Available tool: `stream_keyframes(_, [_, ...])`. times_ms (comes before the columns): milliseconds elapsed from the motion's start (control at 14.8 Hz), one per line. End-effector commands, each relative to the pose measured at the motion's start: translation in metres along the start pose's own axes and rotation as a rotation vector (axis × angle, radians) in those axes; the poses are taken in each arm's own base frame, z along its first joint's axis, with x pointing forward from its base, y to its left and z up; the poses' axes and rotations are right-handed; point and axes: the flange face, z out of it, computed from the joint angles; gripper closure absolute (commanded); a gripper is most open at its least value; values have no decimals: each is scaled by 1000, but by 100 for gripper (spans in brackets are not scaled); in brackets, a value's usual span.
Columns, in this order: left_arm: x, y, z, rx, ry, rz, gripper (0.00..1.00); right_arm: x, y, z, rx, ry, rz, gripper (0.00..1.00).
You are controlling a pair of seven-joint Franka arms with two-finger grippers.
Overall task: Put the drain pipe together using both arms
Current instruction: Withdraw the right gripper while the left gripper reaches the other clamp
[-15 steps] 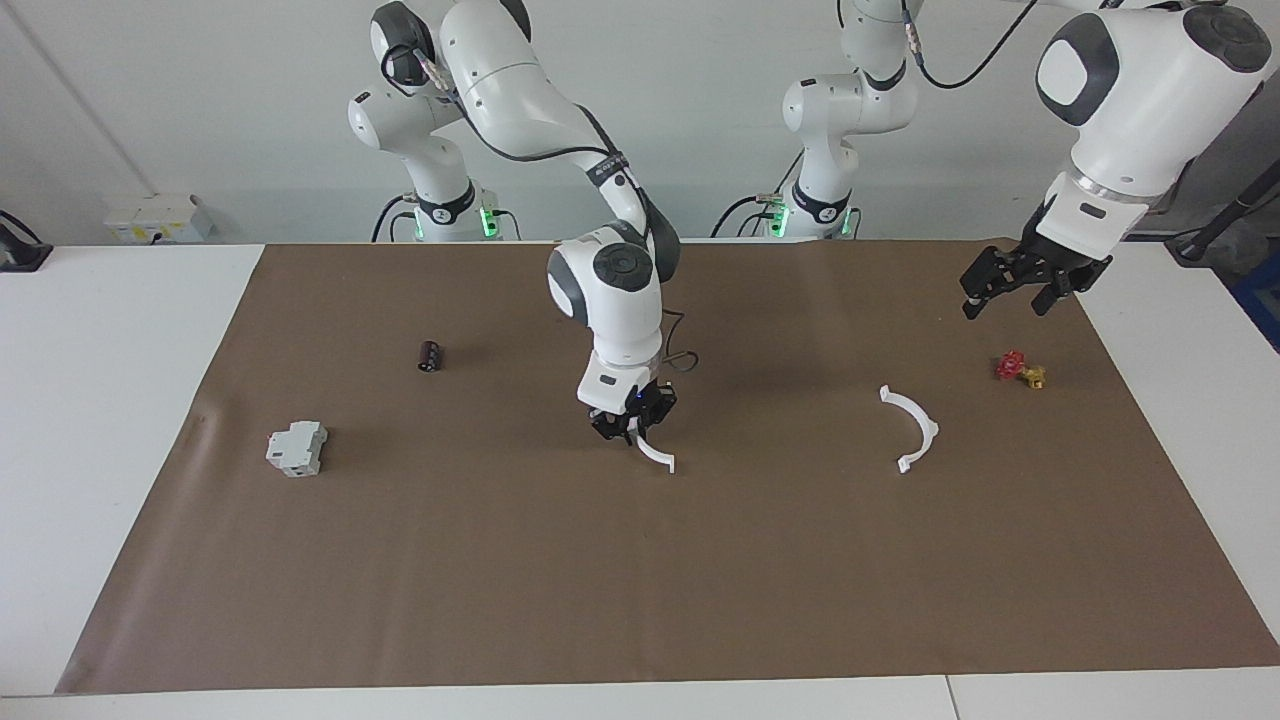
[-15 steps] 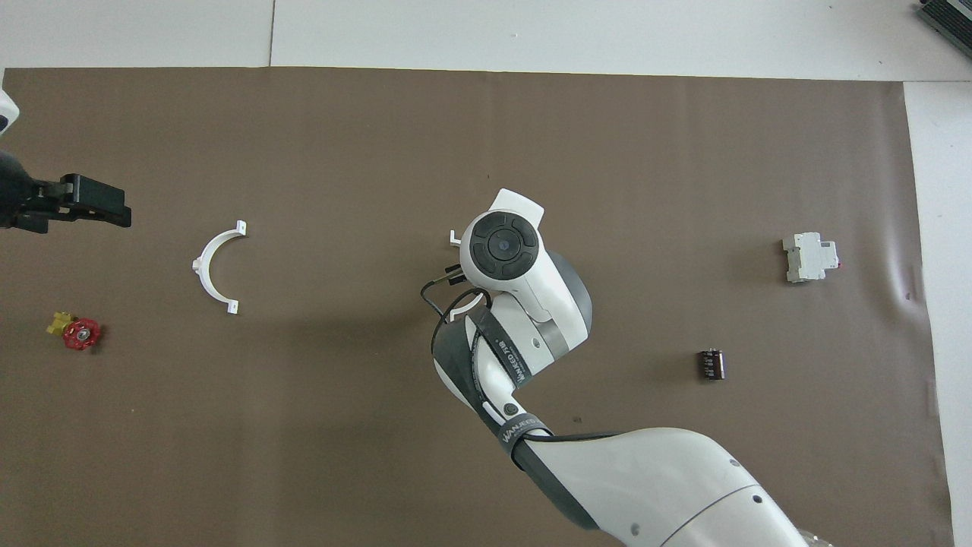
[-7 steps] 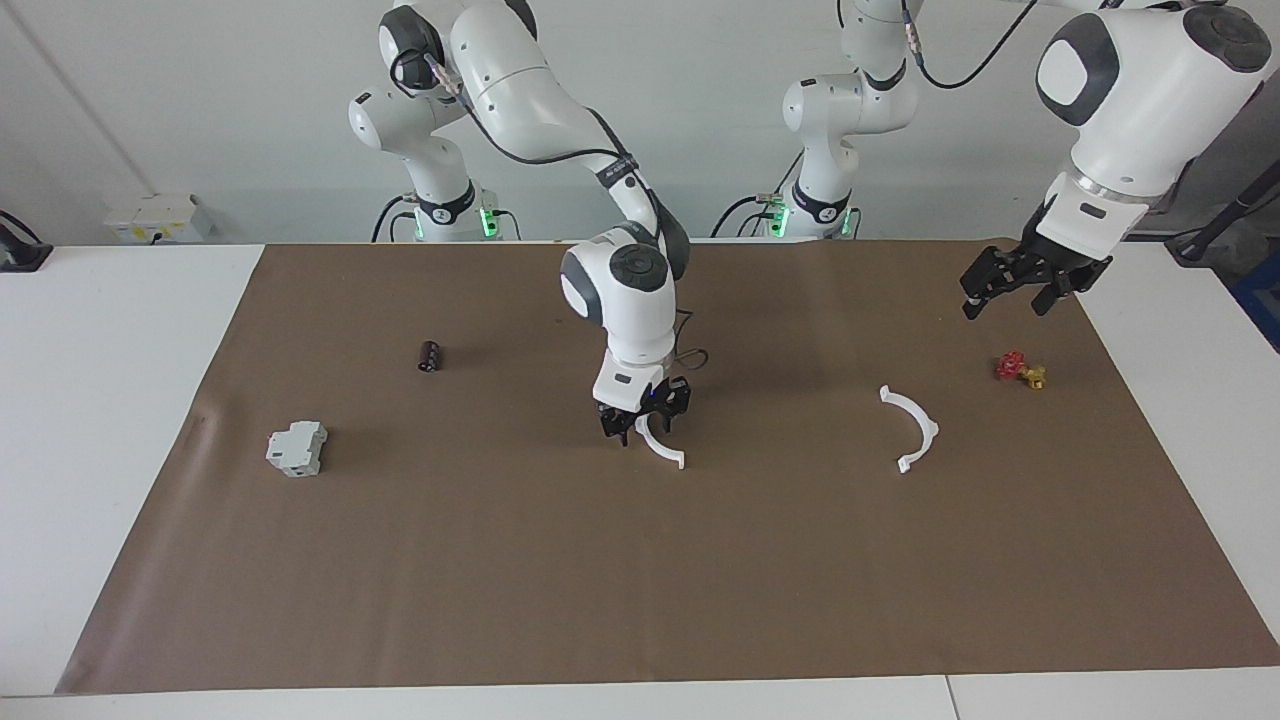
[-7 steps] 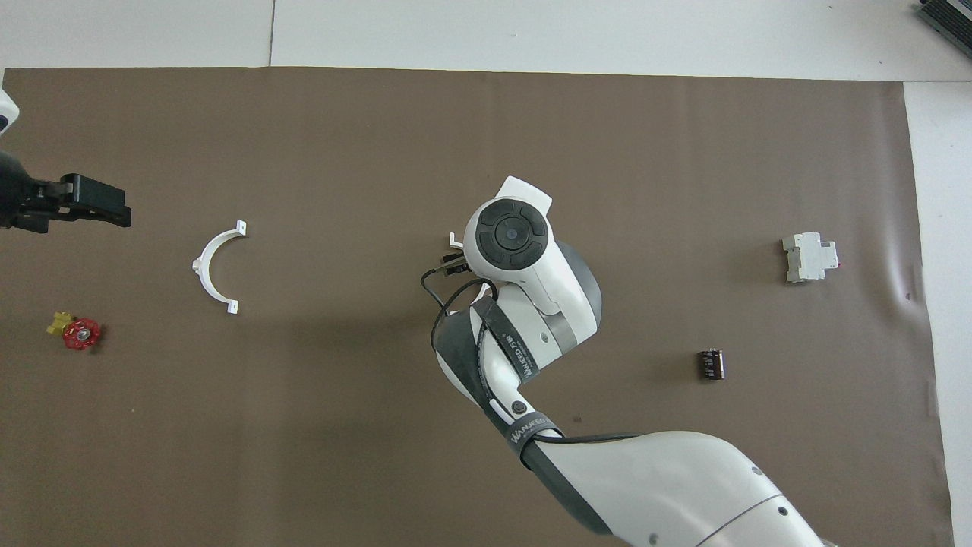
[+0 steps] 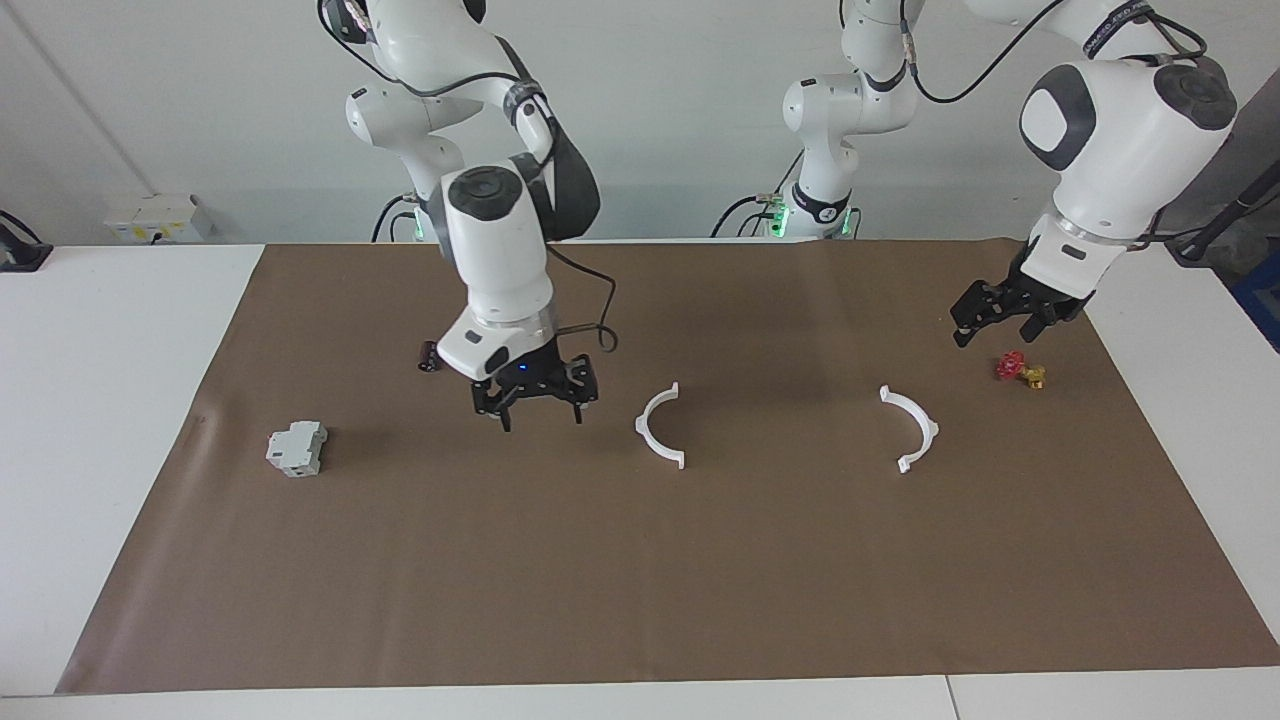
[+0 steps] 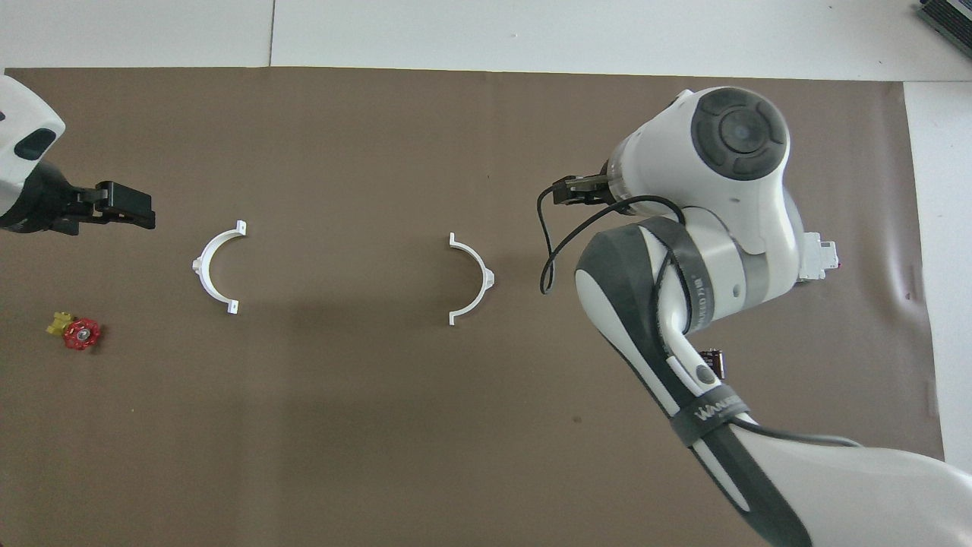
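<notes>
A: What has changed in the last second?

B: The right gripper (image 5: 534,400) has let go of the half-ring (image 5: 660,427) it was pinching a second ago. It has lifted and swung toward the right arm's end of the table, and hangs over bare mat between that half-ring and the grey-white box (image 5: 297,448). Its fingers are spread apart with nothing between them.

A: And the half-ring it dropped?

B: It lies flat on the brown mat (image 5: 640,590), about mid-table, with all of its arc and end tabs now in plain sight. Its open side faces the left arm's end of the table.

A: Where is the other one?

B: The second half-ring (image 5: 912,428) lies where it lay before, toward the left arm's end, well apart from the first. Its open side faces the first one, so the two gaps look at each other across bare mat.

A: The left gripper (image 5: 1008,318)?

B: It has dipped a little and hangs in the air just beside the small red and yellow valve (image 5: 1020,370), on the side of it away from the robots. Its fingers are released and hold nothing.

A: Any containers with things in them?

B: I see none; everything rests straight on the mat. The box sits near the right arm's end, and the small dark cylinder (image 5: 428,356) lies nearer the robots than it, partly hidden by the right arm. Neither has moved, nor has the valve.
</notes>
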Motion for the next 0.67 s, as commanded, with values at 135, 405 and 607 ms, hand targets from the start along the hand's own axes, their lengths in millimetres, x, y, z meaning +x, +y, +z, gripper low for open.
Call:
stream_keyframes(135, [1, -22, 43, 14, 13, -17, 0, -9, 96, -60, -16, -75, 141, 0])
stream_keyframes(405, [1, -32, 67, 26, -2, -42, 0, -23, 165, -91, -26, -123, 211, 0])
stream_keyframes(607, [6, -34, 84, 26, -1, -51, 0, -36, 218, -114, -25, -150, 207, 0])
